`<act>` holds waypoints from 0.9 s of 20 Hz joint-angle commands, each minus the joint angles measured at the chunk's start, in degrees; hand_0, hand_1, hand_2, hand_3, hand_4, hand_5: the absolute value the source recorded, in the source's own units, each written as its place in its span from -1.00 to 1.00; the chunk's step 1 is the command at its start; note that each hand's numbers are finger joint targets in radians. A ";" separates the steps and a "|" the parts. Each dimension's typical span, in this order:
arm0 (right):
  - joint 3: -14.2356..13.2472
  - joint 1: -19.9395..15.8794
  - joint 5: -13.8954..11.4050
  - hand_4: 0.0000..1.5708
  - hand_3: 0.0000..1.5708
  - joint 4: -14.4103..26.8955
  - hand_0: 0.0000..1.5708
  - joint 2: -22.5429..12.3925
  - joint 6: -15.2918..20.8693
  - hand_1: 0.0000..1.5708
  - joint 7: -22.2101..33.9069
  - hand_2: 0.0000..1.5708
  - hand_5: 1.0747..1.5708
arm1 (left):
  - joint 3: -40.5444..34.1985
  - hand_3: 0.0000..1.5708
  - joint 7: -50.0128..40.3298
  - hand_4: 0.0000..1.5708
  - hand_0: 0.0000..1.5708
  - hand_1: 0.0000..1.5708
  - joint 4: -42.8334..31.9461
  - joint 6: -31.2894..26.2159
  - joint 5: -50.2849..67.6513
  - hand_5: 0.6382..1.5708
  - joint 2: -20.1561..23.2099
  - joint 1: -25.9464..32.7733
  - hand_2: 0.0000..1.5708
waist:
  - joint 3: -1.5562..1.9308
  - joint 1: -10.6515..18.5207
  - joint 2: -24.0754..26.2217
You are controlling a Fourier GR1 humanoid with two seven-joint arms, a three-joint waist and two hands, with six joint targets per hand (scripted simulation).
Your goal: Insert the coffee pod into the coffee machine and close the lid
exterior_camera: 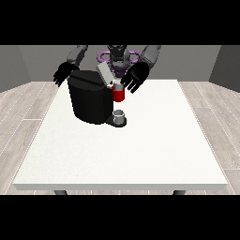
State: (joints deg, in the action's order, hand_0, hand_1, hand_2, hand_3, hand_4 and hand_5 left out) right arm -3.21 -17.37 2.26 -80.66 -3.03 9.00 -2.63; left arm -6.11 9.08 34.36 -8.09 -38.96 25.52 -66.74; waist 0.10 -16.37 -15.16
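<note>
A black coffee machine [88, 99] stands on the white table [122, 150] at its far left part. Its grey lid [104, 73] is tilted up and open. A red holder part [118, 94] sits at the machine's front right, with a small grey pod [117, 86] on top of it. A grey cup [119, 116] rests on the machine's base below. The hand at the view's right [134, 77] hovers just right of the pod, fingers spread. The hand at the view's left [63, 73] hangs behind the machine's left corner, fingers spread, holding nothing.
The table's front edge [122, 186] lies near the camera. A wooden floor [23, 108] surrounds the table. The robot's torso [118, 58] is behind the machine.
</note>
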 commanded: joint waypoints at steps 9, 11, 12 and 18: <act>-0.28 -1.51 -0.57 -0.40 -1.00 2.13 -1.00 0.02 0.40 -1.00 -1.68 -1.00 1.00 | 2.90 -1.00 1.68 -1.00 -1.00 -1.00 0.12 -3.40 -3.28 1.00 1.01 -0.80 -1.00 | -0.08 1.05 -1.11; 0.42 -0.88 -1.45 -0.43 -1.00 1.31 -1.00 1.09 2.31 -1.00 0.31 -1.00 1.00 | 3.45 -1.00 0.02 -1.00 -1.00 -1.00 -0.72 -3.70 -4.07 1.00 0.30 0.13 -1.00 | -0.09 0.81 0.82; 0.43 -2.10 -1.36 -0.48 -1.00 1.93 -1.00 1.65 2.68 -1.00 0.21 -1.00 1.00 | 3.33 -1.00 -0.23 -1.00 -1.00 -1.00 -0.36 -4.12 -4.29 1.00 0.92 -1.96 -1.00 | -0.08 0.51 -0.28; -1.56 0.37 -0.12 -0.54 -1.00 4.95 -1.00 0.12 0.72 -1.00 -3.87 -1.00 1.00 | 3.48 -1.00 1.62 -1.00 -1.00 -1.00 1.54 -2.97 -4.82 1.00 0.33 0.67 -1.00 | -0.08 2.60 1.09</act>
State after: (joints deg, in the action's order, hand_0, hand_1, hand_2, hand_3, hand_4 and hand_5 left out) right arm -4.05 -18.03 2.00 -77.47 -2.34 10.23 -4.76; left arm -3.20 9.96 35.27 -10.72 -42.99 25.72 -66.85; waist 0.07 -14.78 -14.52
